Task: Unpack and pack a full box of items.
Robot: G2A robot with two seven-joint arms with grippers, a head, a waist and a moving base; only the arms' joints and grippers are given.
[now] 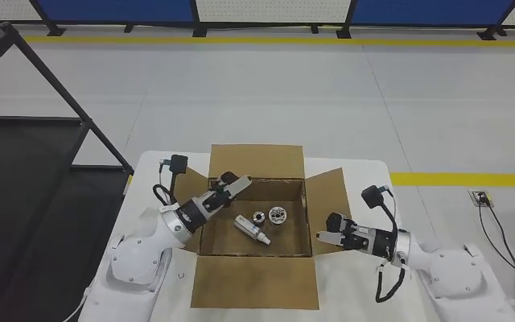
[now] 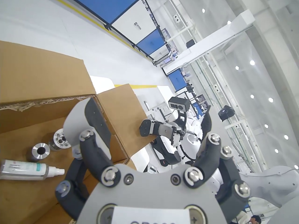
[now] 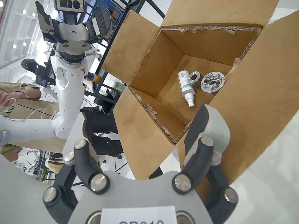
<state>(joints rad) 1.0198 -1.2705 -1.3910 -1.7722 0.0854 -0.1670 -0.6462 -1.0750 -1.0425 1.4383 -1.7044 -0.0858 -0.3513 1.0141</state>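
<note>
From above, the brown corrugated cardboard box (image 1: 257, 161) stands in the middle of the white tabletop (image 1: 344, 288) with all four flaps folded outward. The near and far flaps are broad, and the side ones slope away toward the arms. On its floor a white spray bottle with a teal-banded label (image 1: 251, 229) lies on its side. Just past it, side by side, are a short steel cylinder with a centre hole (image 1: 258, 216) and a flanged steel disc with several holes (image 1: 278, 215). The bare cardboard floor is widest toward the near wall and the left wall. The left claw (image 1: 233, 183) is at the far left corner of the opening, its jaws spread. The right claw (image 1: 328, 229) is over the right flap, outside the opening, also spread. In the left wrist view the dark-padded fingers (image 2: 93, 117) stand wide apart, and beyond them the bottle, cylinder and disc line up along the box floor. The right wrist view looks down into the box across the right flap, with one padded finger (image 3: 208, 122) above that flap's corrugated edge. The cylinder sits close against the bottle's shoulder and the disc just beside it, near the right wall. Torn tape scraps cling to the rim.
</note>
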